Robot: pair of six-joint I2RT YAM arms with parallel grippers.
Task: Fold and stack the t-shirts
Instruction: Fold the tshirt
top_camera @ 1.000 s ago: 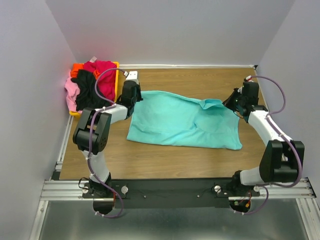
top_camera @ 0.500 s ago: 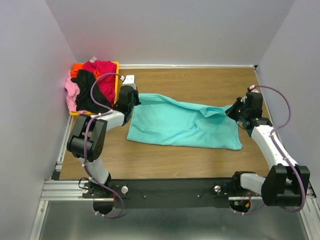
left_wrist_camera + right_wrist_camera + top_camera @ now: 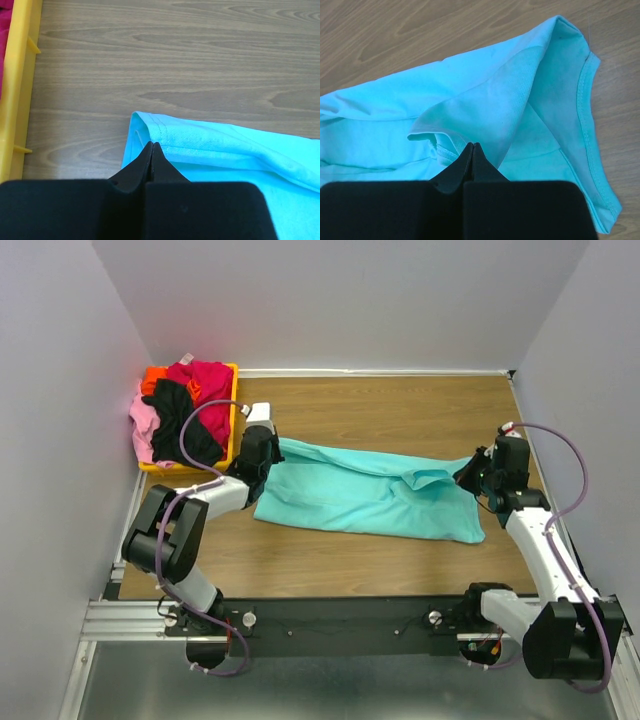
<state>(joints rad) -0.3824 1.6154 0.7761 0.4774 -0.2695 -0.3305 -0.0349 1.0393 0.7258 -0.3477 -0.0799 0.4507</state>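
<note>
The turquoise t-shirt (image 3: 370, 500) lies across the middle of the wooden table, its far edge doubled over toward the near side. My left gripper (image 3: 266, 458) is shut on the shirt's left hem corner (image 3: 150, 125), jaws pressed together at the fabric (image 3: 151, 145). My right gripper (image 3: 472, 476) is shut on a raised fold at the shirt's right end (image 3: 470, 100), jaw tips tucked under the lifted cloth (image 3: 473, 145). The magenta-red (image 3: 205, 382), black (image 3: 180, 420), pink (image 3: 143, 428) and orange (image 3: 153, 375) t-shirts are heaped at the far left.
A yellow-orange bin (image 3: 234, 410) holds the heap of shirts in the far left corner; its wall (image 3: 20, 75) runs just left of my left gripper. Grey walls close in the table on the left, back and right. Bare wood (image 3: 400, 405) shows beyond the turquoise shirt.
Both grippers have moved toward the near edge, carrying the turquoise shirt's far edge with them. The shirt now covers a narrower strip of table.
</note>
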